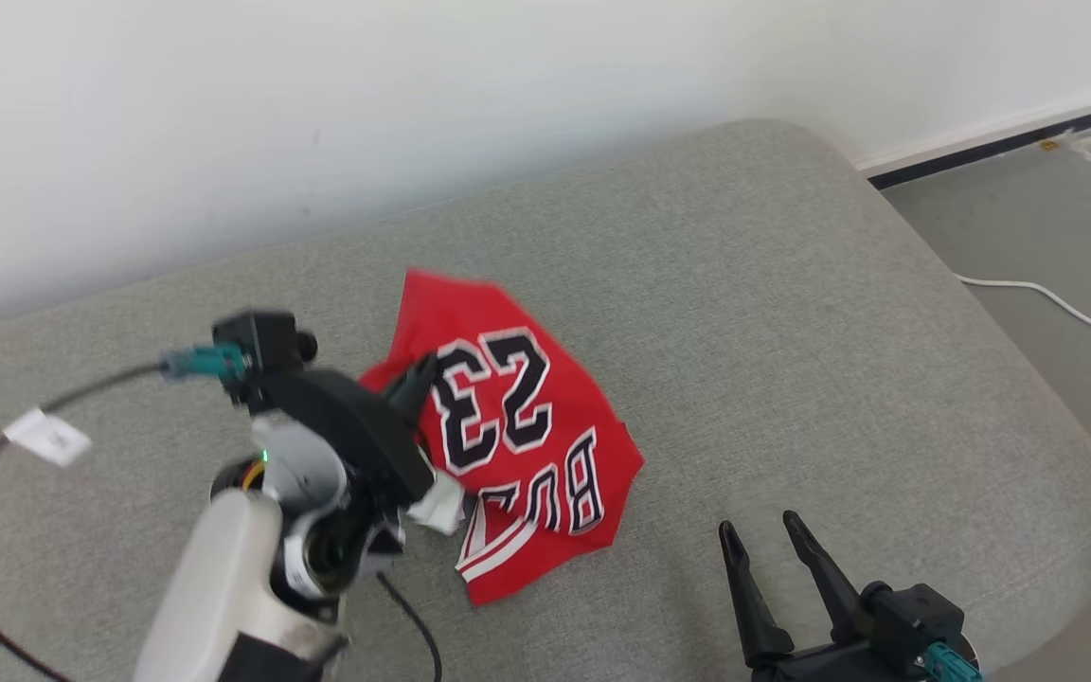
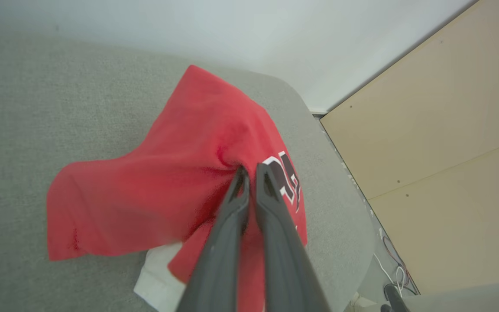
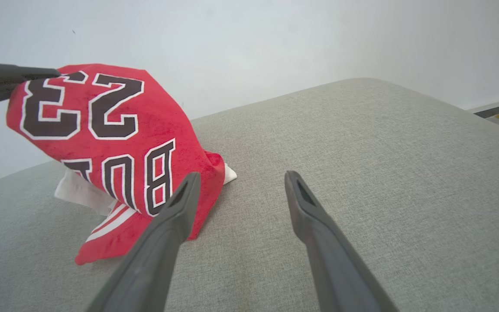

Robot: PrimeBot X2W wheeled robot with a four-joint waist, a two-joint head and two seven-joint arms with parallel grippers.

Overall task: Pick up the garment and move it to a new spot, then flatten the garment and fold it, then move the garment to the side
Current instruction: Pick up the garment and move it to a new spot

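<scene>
L pincer (image 1: 422, 371) is clamped on a fold of the red garment (image 1: 527, 426) by the "23". The cloth is tented up, its hem (image 1: 498, 568) resting on the grey cushion (image 1: 792, 284), approx mid-cushion. R pincer (image 1: 760, 527) hangs spread wide & empty, near the hem on its right, apart from it. Step in hand looks like laying the cloth down at its new spot. To do it well: lift straight up till the hem clears, carry slow so the pinch doesn't slip, keep R out of the drape, and set down w/ room to spread.

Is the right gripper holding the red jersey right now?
No, the right gripper stands open over the bare grey cushion, apart from the red jersey.
</scene>
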